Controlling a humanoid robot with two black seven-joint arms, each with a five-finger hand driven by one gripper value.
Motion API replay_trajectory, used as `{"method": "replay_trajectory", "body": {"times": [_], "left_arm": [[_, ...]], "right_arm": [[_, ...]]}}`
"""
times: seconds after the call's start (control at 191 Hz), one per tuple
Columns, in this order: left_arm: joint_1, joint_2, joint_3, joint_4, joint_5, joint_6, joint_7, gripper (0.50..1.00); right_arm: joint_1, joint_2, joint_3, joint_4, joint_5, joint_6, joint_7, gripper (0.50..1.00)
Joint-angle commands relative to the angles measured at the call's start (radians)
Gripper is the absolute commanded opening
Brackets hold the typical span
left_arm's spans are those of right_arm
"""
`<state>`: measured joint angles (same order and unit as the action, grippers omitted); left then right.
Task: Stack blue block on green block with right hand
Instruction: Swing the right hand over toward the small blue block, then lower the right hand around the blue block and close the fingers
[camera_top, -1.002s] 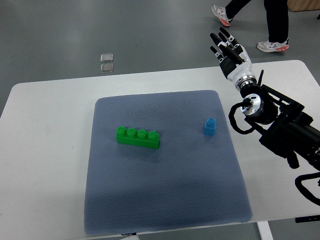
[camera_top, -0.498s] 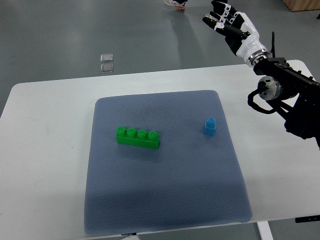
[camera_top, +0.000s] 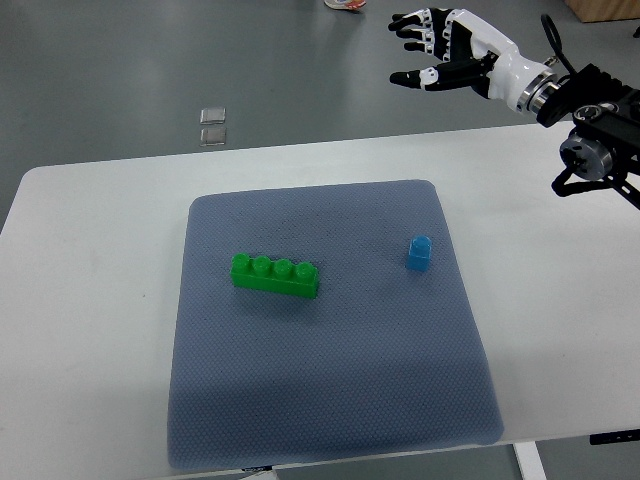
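Blue block (camera_top: 420, 252), green block (camera_top: 275, 276): one each; right robot hand (camera_top: 450, 50) spread, empty.

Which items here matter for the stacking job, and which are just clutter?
Job items:
- blue block, upright on the mat, untouched
- green block, four studs, lying left of the blue one
- right robot hand, fingers spread, beyond the table's far edge

Just lying about:
- grey-blue mat under both blocks
- two small square tiles on the floor
- white table

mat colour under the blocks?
Grey-blue with a fine dotted texture; the mat shows clearly in the top view, the only camera.
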<state>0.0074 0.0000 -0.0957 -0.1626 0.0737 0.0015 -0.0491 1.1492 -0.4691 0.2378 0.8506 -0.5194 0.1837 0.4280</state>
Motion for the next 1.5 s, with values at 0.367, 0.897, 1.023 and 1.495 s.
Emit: {"method": "replay_trajectory", "body": {"times": [0.367, 0.897, 1.023, 1.495], "left_arm": [[0.000, 0.000, 0.001, 0.000, 0.000, 0.000, 0.000, 1.000], [0.000, 0.000, -0.001, 0.000, 0.000, 0.000, 0.000, 1.000], [0.002, 0.000, 0.001, 0.000, 0.000, 0.000, 0.000, 1.000], [0.000, 0.000, 0.001, 0.000, 0.000, 0.000, 0.000, 1.000]], "right_arm": [[0.073, -0.008, -0.020, 0.077, -0.744, 0.171, -0.002, 0.917], [0.073, -0.039, -0.109, 0.103, -1.054, 0.166, 0.002, 0.917], [0.073, -0.048, -0.137, 0.119, -1.087, 0.160, 0.002, 0.917], [0.007, -0.029, -0.175, 0.123, -1.139, 0.071, 0.000, 0.917]]}}
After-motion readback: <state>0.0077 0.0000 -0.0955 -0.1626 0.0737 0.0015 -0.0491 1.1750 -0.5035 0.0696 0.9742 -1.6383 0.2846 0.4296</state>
